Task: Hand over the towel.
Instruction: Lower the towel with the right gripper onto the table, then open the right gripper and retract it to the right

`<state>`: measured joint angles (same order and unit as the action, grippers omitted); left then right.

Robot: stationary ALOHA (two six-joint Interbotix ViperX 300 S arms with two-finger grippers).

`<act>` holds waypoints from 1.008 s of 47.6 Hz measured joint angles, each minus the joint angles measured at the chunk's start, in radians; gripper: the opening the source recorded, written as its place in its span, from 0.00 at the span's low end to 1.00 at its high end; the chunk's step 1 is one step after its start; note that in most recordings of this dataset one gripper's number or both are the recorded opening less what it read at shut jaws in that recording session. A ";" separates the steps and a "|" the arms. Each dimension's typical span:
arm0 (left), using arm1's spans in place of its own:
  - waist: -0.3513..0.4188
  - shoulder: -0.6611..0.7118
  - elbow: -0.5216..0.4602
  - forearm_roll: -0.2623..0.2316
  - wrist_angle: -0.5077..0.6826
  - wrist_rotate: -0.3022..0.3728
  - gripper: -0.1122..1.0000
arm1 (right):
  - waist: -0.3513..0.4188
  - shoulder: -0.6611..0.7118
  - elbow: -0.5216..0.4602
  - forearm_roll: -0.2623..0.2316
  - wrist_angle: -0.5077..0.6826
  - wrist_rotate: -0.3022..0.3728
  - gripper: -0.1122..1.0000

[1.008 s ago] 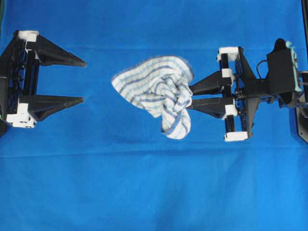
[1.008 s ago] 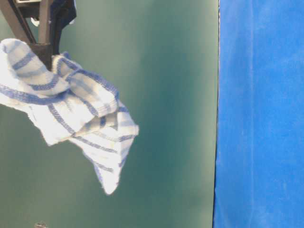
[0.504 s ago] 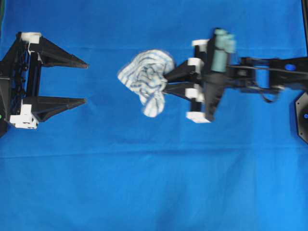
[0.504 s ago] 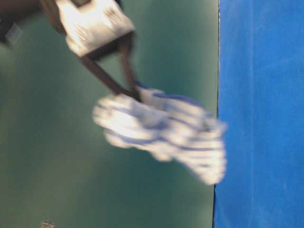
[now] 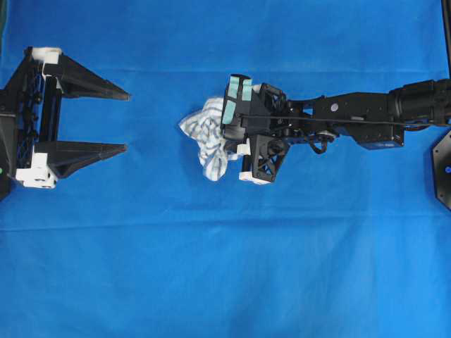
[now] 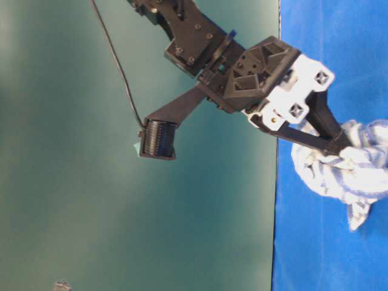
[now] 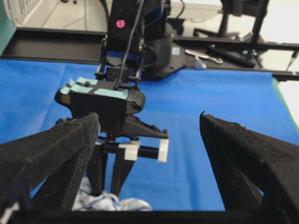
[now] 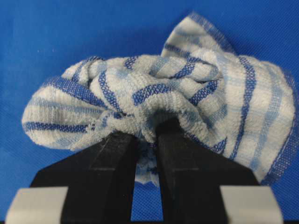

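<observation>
The right gripper is pinching the towel between its two black fingers, which are standing nearly together with a fold of cloth squeezed in the narrow slot between them. The striped white fabric is bunching up over and around the fingertips, spilling more to one side than the other. From overhead, the right gripper is pointing toward the left side of the view, with the towel crumpled at its tip near the middle of the blue tablecloth; the table-level view is showing the towel hanging against that cloth, though whether it is touching the surface cannot be told. The arm is stretching back to the right edge, its wrist camera housing covering part of the towel from above. Well apart, the left gripper is waiting with its fingers spread wide, holding nothing, its opening facing the towel. Only bare blue cloth is lying between the two
</observation>
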<state>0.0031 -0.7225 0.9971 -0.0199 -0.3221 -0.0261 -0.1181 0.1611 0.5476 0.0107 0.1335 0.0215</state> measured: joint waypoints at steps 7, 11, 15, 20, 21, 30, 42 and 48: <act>0.000 0.002 0.000 0.000 0.000 0.003 0.94 | 0.002 0.006 0.000 0.002 0.009 0.002 0.26; 0.000 0.003 0.000 0.000 0.000 -0.002 0.94 | 0.000 0.006 0.000 0.000 0.017 0.002 0.26; 0.000 0.005 0.000 0.000 0.000 0.002 0.94 | 0.002 0.006 -0.002 0.002 0.018 0.002 0.26; 0.000 0.005 0.000 0.000 0.000 0.003 0.94 | 0.000 0.006 -0.002 0.002 0.020 0.003 0.26; 0.000 0.005 0.000 0.002 0.000 0.000 0.94 | 0.000 0.006 0.000 0.002 0.020 0.002 0.26; 0.000 0.005 0.000 0.002 0.000 0.005 0.94 | 0.000 0.006 0.000 0.002 0.021 0.003 0.26; 0.000 0.005 0.000 0.000 0.000 0.009 0.94 | -0.002 -0.020 0.002 0.000 0.028 0.021 0.70; 0.000 0.006 0.000 0.000 0.000 0.008 0.94 | -0.002 -0.104 0.028 -0.005 0.028 0.023 0.71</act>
<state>0.0031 -0.7164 0.9971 -0.0199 -0.3221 -0.0184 -0.1197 0.0568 0.5752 0.0061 0.1611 0.0445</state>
